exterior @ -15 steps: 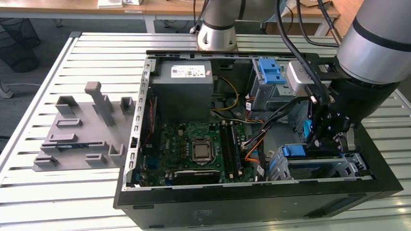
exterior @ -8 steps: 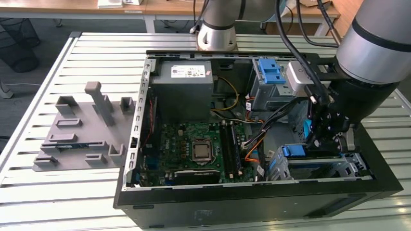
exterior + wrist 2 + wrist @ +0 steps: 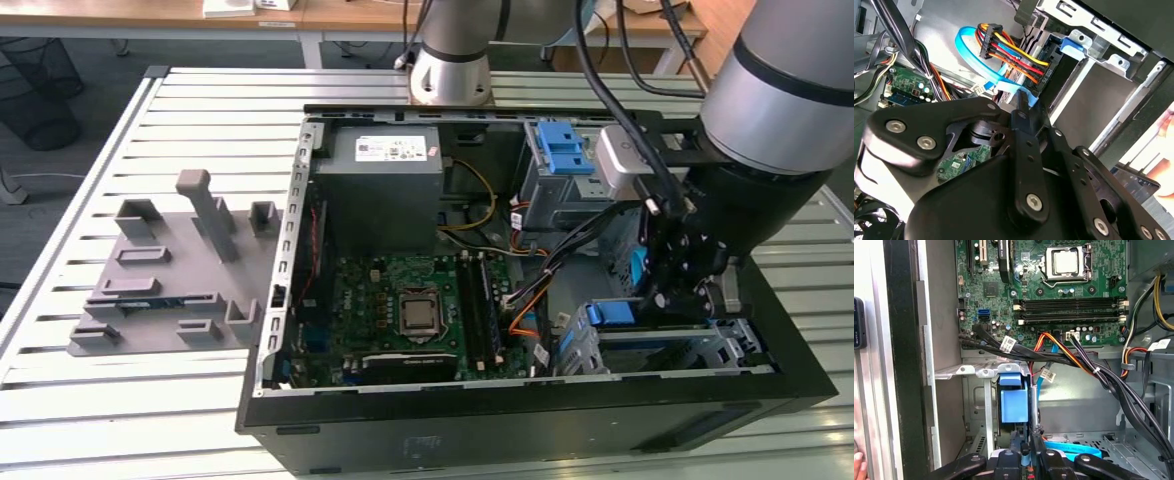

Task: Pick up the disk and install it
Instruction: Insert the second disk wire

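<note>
End effector down inside the open computer case, at the drive bay with the disk.

In the exterior view the end effector reaches into the computer case on the slatted tabletop, at the corner on the exterior view's right, just above a metal drive cage with a blue tab showing. In the first wrist view the disk, seen by its blue carrier frame, stands on edge in the bay below the motherboard, and the fingertips sit part open at its near edge. A bundle of coloured cables runs to the bay in the second wrist view. A grey fixture lies on the tabletop beside the case, on the exterior view's left.
</note>
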`<state>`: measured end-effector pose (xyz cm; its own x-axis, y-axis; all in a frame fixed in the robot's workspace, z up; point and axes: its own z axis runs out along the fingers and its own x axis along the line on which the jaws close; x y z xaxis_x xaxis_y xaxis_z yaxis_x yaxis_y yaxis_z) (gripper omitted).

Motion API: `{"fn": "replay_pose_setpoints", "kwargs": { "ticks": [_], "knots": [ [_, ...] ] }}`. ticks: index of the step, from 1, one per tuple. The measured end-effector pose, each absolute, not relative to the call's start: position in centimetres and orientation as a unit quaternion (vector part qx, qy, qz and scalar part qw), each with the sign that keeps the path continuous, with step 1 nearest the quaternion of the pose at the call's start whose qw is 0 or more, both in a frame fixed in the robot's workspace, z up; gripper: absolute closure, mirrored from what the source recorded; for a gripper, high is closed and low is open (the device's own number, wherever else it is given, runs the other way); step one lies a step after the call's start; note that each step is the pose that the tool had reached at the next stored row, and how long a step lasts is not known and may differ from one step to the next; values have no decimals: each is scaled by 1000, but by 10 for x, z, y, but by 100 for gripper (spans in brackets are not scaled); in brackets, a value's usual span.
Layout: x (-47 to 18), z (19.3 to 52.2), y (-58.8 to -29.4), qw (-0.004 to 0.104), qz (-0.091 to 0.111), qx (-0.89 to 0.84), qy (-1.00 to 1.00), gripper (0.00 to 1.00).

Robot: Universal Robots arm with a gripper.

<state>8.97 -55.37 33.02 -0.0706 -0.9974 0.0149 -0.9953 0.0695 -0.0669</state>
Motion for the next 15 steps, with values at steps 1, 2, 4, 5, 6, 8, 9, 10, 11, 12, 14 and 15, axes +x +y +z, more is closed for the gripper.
{"fn": "replay_pose_setpoints", "kwargs": {
  "ticks": [1, 2, 4, 5, 6, 8, 9, 10, 11, 12, 14, 15],
  "knots": [
    [90, 331, -554, 17, -30, -681, 731, 76],
    [90, 333, -554, 17, -30, -681, 731, 76],
    [90, 335, -554, 17, -30, -681, 731, 76],
    [90, 337, -554, 17, -30, -681, 731, 76],
    [90, 338, -554, 17, -30, -681, 731, 76],
    [90, 341, -554, 17, -30, -681, 731, 76],
    [90, 342, -554, 17, -30, -681, 731, 76],
    [90, 344, -554, 17, -30, -681, 731, 76],
    [90, 344, -554, 17, -30, -681, 731, 76],
    [90, 344, -554, 17, -29, -681, 731, 76],
    [90, 344, -554, 17, -29, -681, 731, 84],
    [90, 345, -554, 17, -29, -681, 731, 84]
  ]
}}
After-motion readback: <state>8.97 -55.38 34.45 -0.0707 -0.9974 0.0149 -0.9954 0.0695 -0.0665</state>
